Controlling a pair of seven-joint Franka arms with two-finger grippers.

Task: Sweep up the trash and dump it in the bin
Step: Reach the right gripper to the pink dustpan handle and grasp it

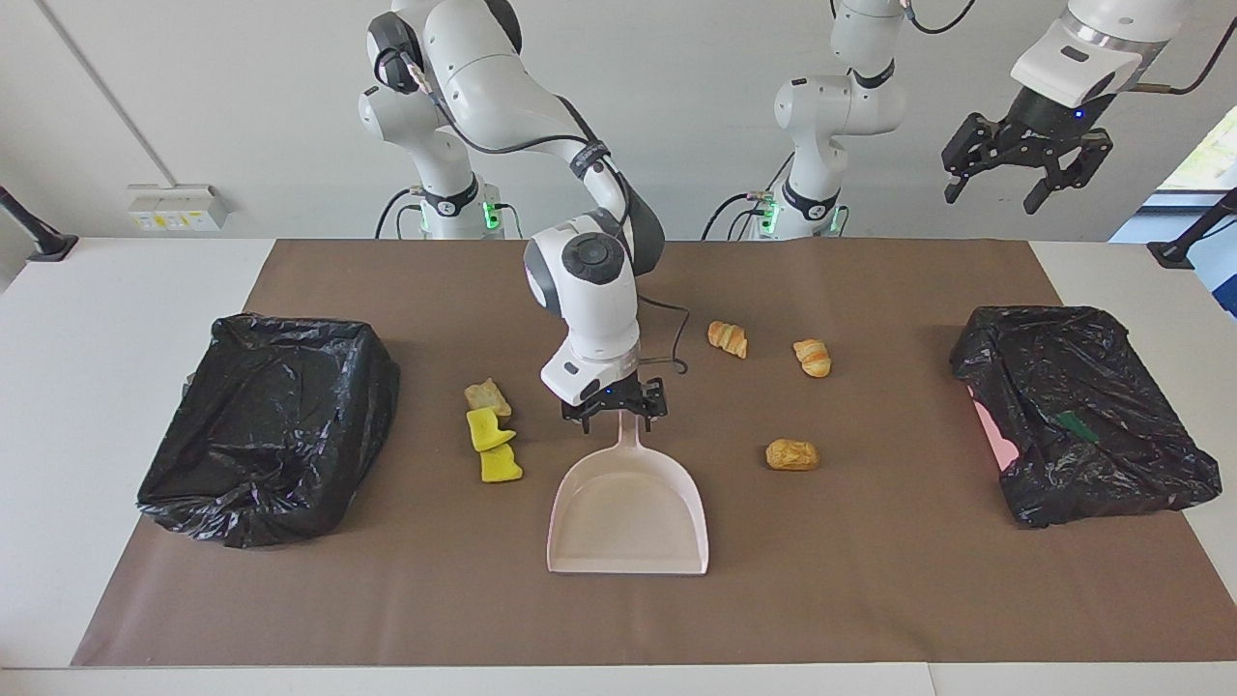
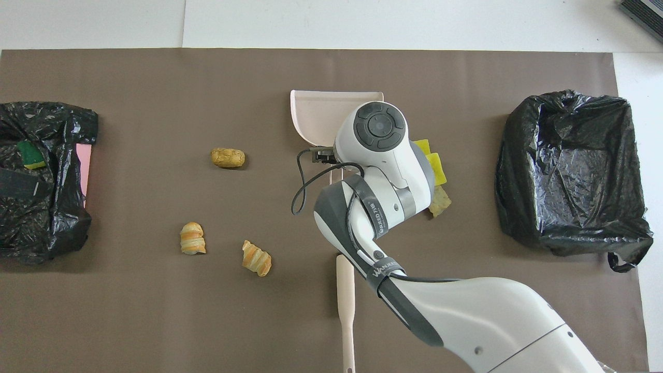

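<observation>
Right gripper [image 1: 615,410] is down at the handle of the pale pink dustpan [image 1: 628,512], its fingers spread apart on either side of the handle's upper end; whether they touch it cannot be told. From above, the right arm covers the handle and part of the pan. Just beside the dustpan, toward the right arm's end of the tabletop [image 1: 97,290], lie a beige bread-like chunk [image 1: 487,397] and two yellow sponges [image 1: 494,445], in a short row, the chunk nearest the robots. Past them sits a bin lined with a black bag [image 1: 266,425]. Toward the left arm's end lie three golden-brown pastries: two [image 1: 727,338] [image 1: 813,357] nearer the robots, one [image 1: 791,454] farther. Another black-lined bin [image 1: 1078,411] stands at that end. A beige hand brush [image 2: 345,305] lies nearer the robots than the dustpan. Left gripper [image 1: 1026,164] waits high in the air above the left arm's end, its jaws wide apart and holding nothing.
</observation>
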